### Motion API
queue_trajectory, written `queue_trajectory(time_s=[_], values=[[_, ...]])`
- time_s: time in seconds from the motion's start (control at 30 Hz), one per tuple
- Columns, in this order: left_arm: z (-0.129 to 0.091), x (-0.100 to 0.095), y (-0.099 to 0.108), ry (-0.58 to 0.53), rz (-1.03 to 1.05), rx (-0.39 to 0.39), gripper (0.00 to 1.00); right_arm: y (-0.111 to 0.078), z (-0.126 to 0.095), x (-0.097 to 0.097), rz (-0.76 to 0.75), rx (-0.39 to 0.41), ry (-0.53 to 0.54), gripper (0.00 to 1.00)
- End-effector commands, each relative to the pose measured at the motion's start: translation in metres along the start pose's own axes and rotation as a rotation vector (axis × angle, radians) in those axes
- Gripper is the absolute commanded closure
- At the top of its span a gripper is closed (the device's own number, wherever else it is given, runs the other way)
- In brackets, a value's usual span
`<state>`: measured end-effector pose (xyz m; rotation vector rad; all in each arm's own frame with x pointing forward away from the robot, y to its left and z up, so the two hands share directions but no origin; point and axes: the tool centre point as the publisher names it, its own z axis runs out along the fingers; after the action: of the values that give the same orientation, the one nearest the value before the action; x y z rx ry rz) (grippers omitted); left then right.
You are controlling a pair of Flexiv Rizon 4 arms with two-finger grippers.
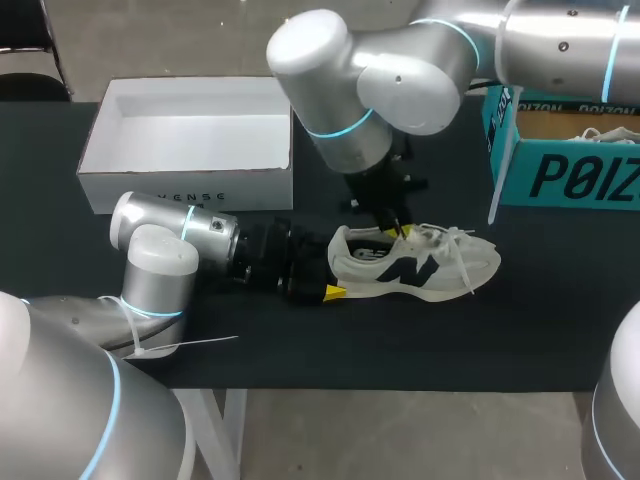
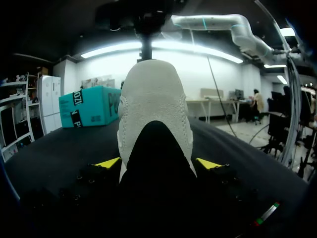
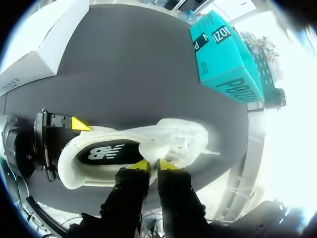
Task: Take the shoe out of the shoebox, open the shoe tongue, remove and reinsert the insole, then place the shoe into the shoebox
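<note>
Shoe (image 1: 430, 262) out of the box, on the black tabletop (image 1: 560, 300) near its middle, toe toward the right edge and heel toward your left arm. It is well apart from the open white shoebox (image 1: 190, 188) at the far left corner and from the teal box (image 1: 580, 175) at the far right edge.

Your left gripper (image 2: 158, 163) lies low along the tabletop. It is open around the heel, one yellow tip against each side, which steadies the shoe.

Your right gripper (image 3: 154, 165) comes down from above to the rim of the shoe's opening, where the laces (image 1: 462, 255) begin. It is shut, pinching a thin white piece there. The right wrist view shows the dark insole (image 3: 106, 152) lying flat inside the opening.

Step in hand, as judged: taking the shoe out is done, and the work is now at the opening, on either the tongue or the first hold on the insole. Removal, reinsertion and the return to the shoebox remain.

The next move calls for a firm heel hold from your left arm. Your right arm should then lift upward and toward the toe, without dragging the shoe or snagging the loose laces.
</note>
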<state>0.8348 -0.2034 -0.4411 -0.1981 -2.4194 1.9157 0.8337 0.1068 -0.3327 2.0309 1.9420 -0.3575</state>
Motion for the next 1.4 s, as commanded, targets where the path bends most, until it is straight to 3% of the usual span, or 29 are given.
queue_trajectory(time_s=[0.03,0.2,0.63,0.73,0.83,0.93,1.0,1.1,1.17,1.2,1.23,1.4], values=[[0.006,0.003,0.009,-0.003,0.0,-0.001,1.0,-0.004,-0.004,-0.01,0.011,-0.01,0.002,0.92],[0.006,0.003,0.009,-0.003,0.0,-0.001,1.0,-0.006,-0.004,-0.025,0.04,-0.014,0.0,1.0],[0.006,0.003,0.009,-0.003,0.0,-0.001,1.0,-0.012,0.003,-0.069,0.15,-0.023,0.085,1.0],[0.006,0.003,0.009,-0.003,0.0,-0.001,1.0,-0.011,0.007,-0.067,0.149,-0.021,0.097,1.0],[0.006,0.003,0.009,-0.003,0.0,-0.001,1.0,-0.01,0.005,-0.055,0.126,-0.027,0.093,0.63],[0.006,0.003,0.009,-0.003,0.0,-0.001,1.0,-0.009,0.005,-0.046,0.119,-0.03,0.095,0.49],[0.006,0.003,0.009,-0.003,0.0,-0.001,1.0,-0.009,0.004,-0.043,0.117,-0.034,0.101,0.34],[0.006,0.003,0.009,-0.003,0.0,-0.001,1.0,-0.008,0.006,-0.039,0.11,-0.032,0.11,0.39],[0.006,0.003,0.009,-0.003,0.0,-0.001,1.0,-0.007,0.01,-0.036,0.104,-0.028,0.116,0.52],[0.006,0.003,0.009,-0.003,0.0,-0.001,1.0,-0.007,0.012,-0.035,0.099,-0.025,0.119,0.64],[0.006,0.003,0.009,-0.003,0.0,-0.001,1.0,-0.006,0.013,-0.034,0.097,-0.024,0.122,1.0],[0.006,0.003,0.009,-0.003,0.0,-0.001,1.0,-0.005,0.016,-0.045,0.107,-0.019,0.138,1.0]])
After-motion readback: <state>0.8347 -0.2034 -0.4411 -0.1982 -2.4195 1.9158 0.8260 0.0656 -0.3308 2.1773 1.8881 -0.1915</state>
